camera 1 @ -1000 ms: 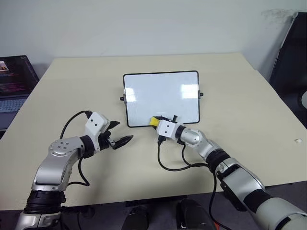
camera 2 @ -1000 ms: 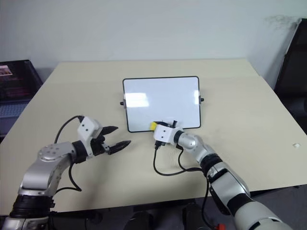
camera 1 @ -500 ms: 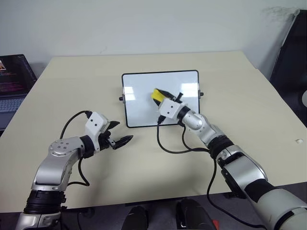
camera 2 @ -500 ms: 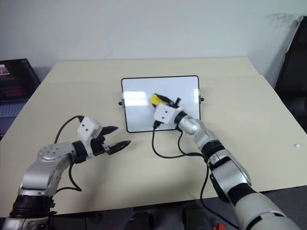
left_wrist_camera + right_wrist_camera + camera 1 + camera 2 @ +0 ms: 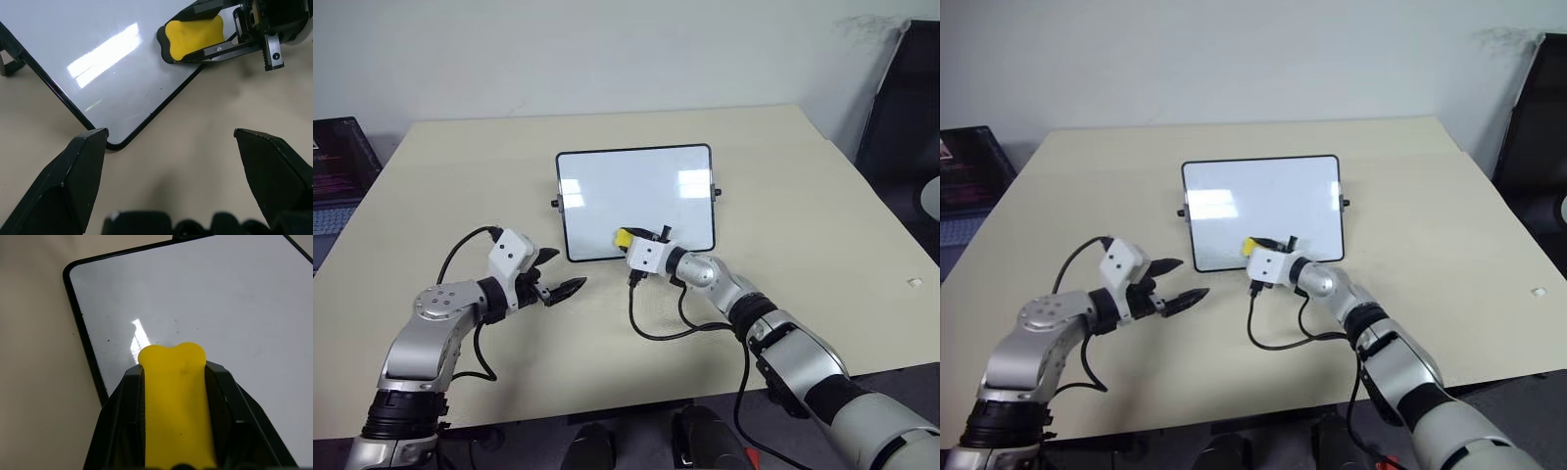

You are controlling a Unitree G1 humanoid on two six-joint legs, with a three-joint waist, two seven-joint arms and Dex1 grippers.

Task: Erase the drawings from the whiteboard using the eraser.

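While my right hand [image 5: 628, 244] clamps the eraser [image 5: 624, 238] at the whiteboard's [image 5: 636, 186] near edge, I'd press flat and sweep evenly — left hand [image 5: 560, 277] open beside, on the desk [image 5: 783, 176]

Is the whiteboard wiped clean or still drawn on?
Looks clean: the whiteboard shows only glare and a few tiny specks, no strokes. The part under the eraser is hidden.

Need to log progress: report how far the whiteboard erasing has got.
Done: the whiteboard looks wiped, no marker strokes visible, only glare patches and tiny specks. In hand: the right gripper, jaws shut on the yellow eraser, sits at the board's near edge. The left gripper hovers open over the table. Left: probably a final check.
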